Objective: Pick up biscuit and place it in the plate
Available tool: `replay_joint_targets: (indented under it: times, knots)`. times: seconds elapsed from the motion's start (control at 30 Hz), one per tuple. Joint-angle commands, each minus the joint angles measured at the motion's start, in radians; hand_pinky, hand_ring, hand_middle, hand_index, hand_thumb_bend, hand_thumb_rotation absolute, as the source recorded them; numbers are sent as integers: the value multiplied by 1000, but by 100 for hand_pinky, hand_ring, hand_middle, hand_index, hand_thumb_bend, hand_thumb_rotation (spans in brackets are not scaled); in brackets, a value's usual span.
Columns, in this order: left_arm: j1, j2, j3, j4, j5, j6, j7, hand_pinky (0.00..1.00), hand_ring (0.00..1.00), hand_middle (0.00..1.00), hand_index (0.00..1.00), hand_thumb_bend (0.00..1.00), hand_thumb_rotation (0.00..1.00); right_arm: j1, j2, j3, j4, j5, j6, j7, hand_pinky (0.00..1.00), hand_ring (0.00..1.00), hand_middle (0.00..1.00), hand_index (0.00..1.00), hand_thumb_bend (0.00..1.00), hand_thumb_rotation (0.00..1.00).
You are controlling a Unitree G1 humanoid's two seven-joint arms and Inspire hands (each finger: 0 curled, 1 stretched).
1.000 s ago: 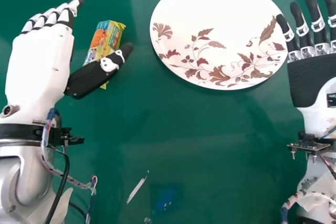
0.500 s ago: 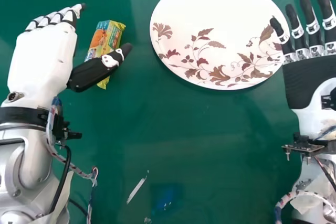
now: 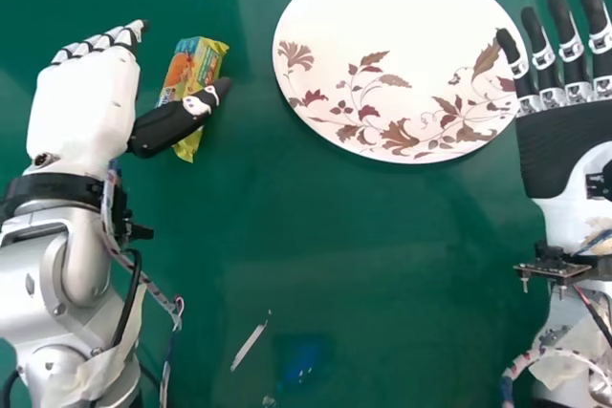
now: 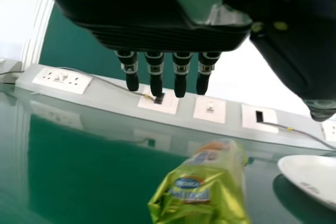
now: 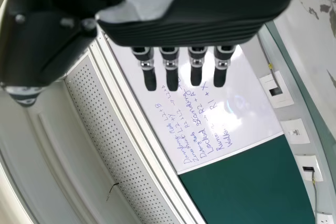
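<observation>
The white-and-black left robot hand (image 3: 84, 107) was poised beside the biscuit in its yellow, blue and orange wrapper (image 3: 191, 69), which lay on the smooth green table (image 3: 325, 236). It had hold of nothing: its fingers were extended and relaxed, and its black thumb (image 3: 172, 131) was spread wide, crossing over the packet's near part in the head view. Whether the thumb touched the wrapper could not be told. That spread probably served to bring the biscuit between thumb and fingers — the step in hand looked like lining up a grasp.

The round white plate with brown leaf patterns (image 3: 392, 35) lay to the right of the biscuit, well placed for a short carry once the packet was lifted. The matching right hand (image 3: 574, 145), unclenched and empty, was at the plate's right side, seemingly leaving this job to the left.

The next move called for lowering and closing gently; the slick-looking wrapper might slide or turn if the thumb pushed first.
</observation>
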Motion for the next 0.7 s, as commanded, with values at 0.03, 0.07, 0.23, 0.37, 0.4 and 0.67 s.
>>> replay_joint_targets:
  times: [0.03,0.07,0.23,0.37,0.4,0.67]
  knots:
    - [-2,-16,-1,33,17,28,26,100,100,100,100,100,97,15,1,-4,-20,-3,-13,-8,100,100,100,100,100,39]
    - [-2,-20,-3,39,15,36,32,100,100,100,100,100,97,16,2,-4,-21,-3,-13,-10,100,100,100,100,100,38]
    - [3,-22,-22,76,5,61,76,100,100,100,100,100,97,22,3,0,-35,4,-7,-12,98,100,100,100,100,38]
    - [4,-29,-34,110,4,88,108,100,100,100,100,100,96,26,0,1,-43,6,-1,-14,97,100,100,98,100,38]
    - [2,-34,-37,119,8,97,115,100,100,100,100,100,96,28,1,1,-46,2,-3,-18,96,100,100,98,100,38]
    - [18,-76,-112,166,24,190,163,100,100,100,100,100,96,30,9,10,-40,7,-13,-10,94,100,100,97,100,40]
